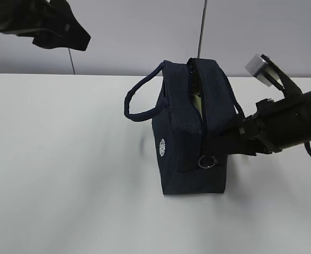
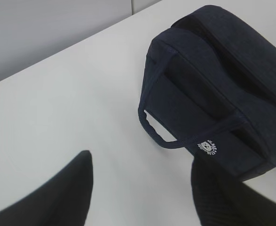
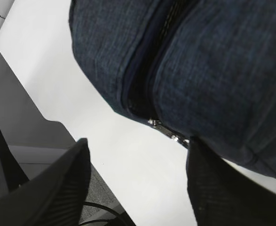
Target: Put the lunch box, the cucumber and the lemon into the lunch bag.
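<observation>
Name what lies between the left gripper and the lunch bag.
Nothing: in the left wrist view only bare white table lies between the open left gripper and the lunch bag.

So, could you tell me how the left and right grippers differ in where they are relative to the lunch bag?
The left gripper hangs high above the table, well clear of the lunch bag; the right gripper is low, right at the bag's end by the ring pull. The left views the logo side from a distance; the right is close against the zipper. Both have their jaws apart and hold nothing.
</observation>
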Motion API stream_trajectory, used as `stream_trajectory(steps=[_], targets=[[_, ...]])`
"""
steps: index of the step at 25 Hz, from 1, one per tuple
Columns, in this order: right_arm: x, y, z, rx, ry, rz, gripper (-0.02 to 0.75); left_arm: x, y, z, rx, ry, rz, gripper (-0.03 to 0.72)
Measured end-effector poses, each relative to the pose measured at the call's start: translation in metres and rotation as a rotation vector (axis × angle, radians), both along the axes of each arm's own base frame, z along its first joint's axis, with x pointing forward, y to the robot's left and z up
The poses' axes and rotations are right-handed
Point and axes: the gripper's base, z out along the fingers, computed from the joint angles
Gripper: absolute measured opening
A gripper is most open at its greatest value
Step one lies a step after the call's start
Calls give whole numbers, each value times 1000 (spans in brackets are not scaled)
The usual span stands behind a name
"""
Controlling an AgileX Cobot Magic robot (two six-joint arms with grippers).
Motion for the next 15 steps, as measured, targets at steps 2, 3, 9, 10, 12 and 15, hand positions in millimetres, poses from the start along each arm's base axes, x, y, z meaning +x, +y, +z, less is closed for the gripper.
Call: stream_trajectory(steps=[2, 3, 9, 10, 12, 15], targets=[[5, 0, -2, -6, 2, 5, 478, 0, 0, -3, 4, 7, 0, 452], [6, 0, -3, -10, 2, 9, 478, -1, 0, -4, 7, 11, 0, 452], [8, -1, -13, -55, 10, 39, 478, -2, 1, -12, 20, 33, 0, 451], [8, -2, -14, -61, 3, 43, 478, -2, 1, -13, 17, 37, 0, 451], [9, -2, -14, -67, -11, 51, 478, -2, 1, -14, 15, 42, 1, 448], [9, -2, -14, -74, -29, 65, 478, -2, 1, -14, 12, 44, 1, 447]])
